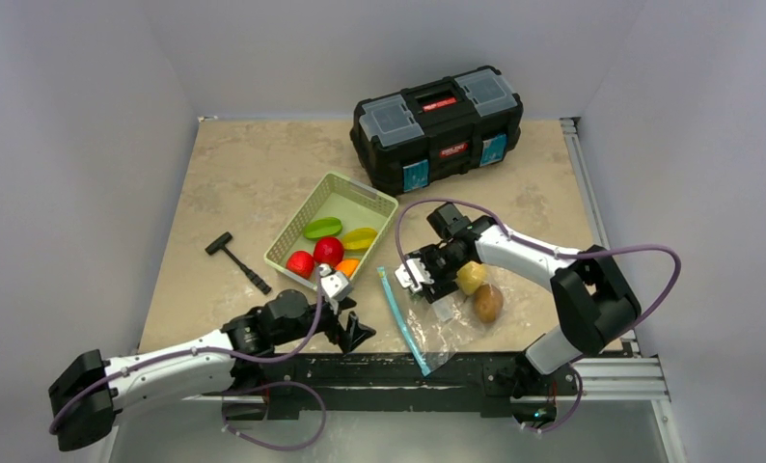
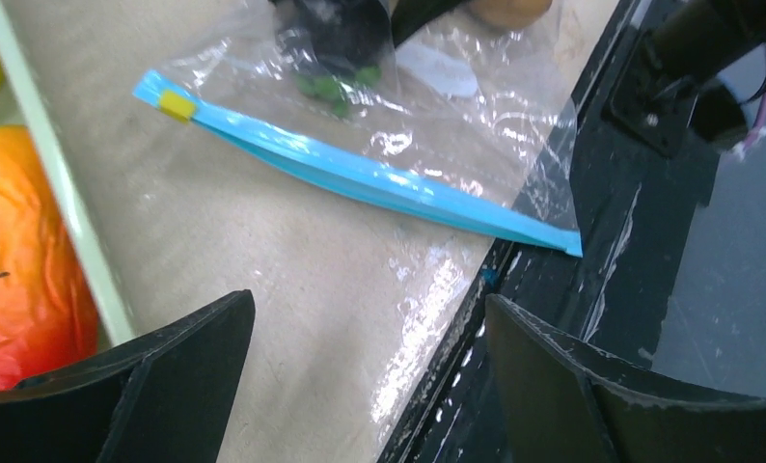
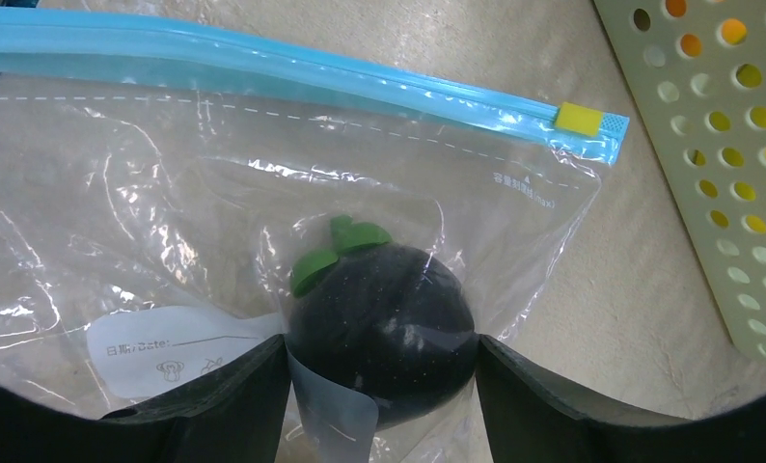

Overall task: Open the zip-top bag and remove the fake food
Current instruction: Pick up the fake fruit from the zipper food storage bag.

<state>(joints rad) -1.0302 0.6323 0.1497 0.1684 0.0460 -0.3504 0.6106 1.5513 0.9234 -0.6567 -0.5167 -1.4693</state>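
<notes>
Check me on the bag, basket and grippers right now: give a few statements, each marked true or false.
1. The left gripper is open and empty. True.
2. The dark fruit lies in the basket. False: it is inside the zip-top bag, between the right gripper's fingers.
3. The hammer lies left of the basket. True.
4. The toolbox has its lid up. False: the lid is down.
5. The yellow slider sits at the zip's end nearer the basket. True.
</notes>
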